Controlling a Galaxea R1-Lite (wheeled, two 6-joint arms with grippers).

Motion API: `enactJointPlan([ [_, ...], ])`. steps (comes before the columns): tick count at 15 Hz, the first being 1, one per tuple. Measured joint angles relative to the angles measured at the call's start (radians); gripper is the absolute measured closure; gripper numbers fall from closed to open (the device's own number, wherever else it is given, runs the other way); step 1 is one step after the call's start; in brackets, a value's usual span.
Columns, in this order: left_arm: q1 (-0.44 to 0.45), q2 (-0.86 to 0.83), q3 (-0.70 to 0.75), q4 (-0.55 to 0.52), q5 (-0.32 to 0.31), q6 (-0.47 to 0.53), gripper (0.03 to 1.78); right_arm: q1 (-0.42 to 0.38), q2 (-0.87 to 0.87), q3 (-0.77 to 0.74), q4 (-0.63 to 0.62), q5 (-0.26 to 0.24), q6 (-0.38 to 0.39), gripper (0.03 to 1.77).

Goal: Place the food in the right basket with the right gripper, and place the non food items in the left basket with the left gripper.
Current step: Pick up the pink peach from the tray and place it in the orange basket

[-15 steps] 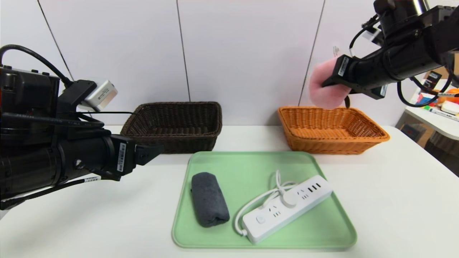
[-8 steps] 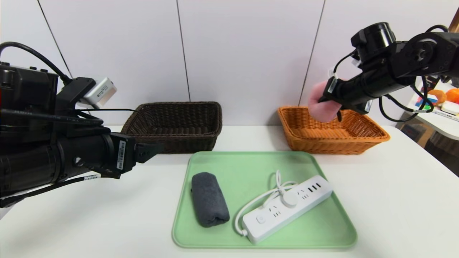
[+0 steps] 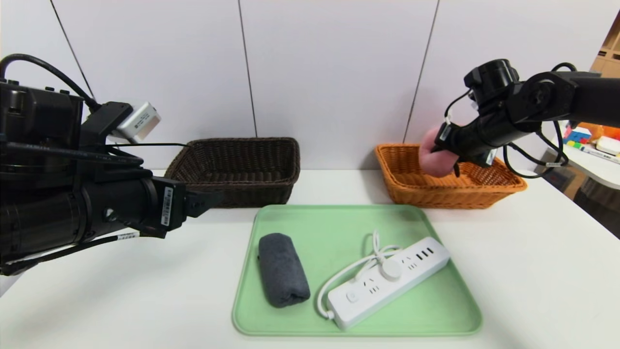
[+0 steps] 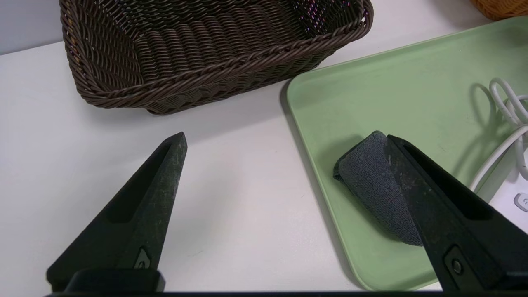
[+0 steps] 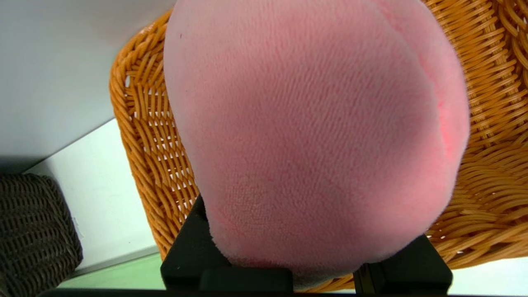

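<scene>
The right tool (image 3: 448, 160), clamped on the peach (image 3: 436, 157), has lowered it toward the orange basket (image 3: 450, 196), so release looks near; the left tool (image 3: 203, 203) waits open beside the dark basket (image 3: 237, 194).

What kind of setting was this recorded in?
Probably a robot test bench or lab, not a home: a white table against plain panels, two robot arms, and household items such as a towel and power strip laid out on a tray.
</scene>
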Motion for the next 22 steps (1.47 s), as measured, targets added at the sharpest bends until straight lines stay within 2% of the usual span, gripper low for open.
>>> enactJointPlan([
  [2, 0.0, 0.001, 0.0, 0.0, 0.0, 0.0, 0.12, -0.004, 0.01, 0.0, -0.006, -0.001, 0.0, 1.11],
  [6, 0.0, 0.001, 0.0, 0.001, 0.0, 0.0, 0.12, -0.006, 0.023, 0.0, -0.011, -0.001, 0.0, 0.71],
  [10, 0.0, 0.001, 0.001, 0.001, -0.001, 0.001, 0.12, -0.007, 0.026, 0.0, -0.012, -0.001, 0.0, 0.45],
  [15, 0.0, 0.001, 0.0, 0.0, -0.001, 0.001, 0.12, -0.008, 0.027, 0.0, -0.011, -0.002, 0.001, 0.28],
  [22, 0.0, -0.001, -0.001, 0.001, 0.0, 0.0, 0.12, -0.006, 0.007, 0.0, 0.0, -0.018, 0.001, 0.17],
])
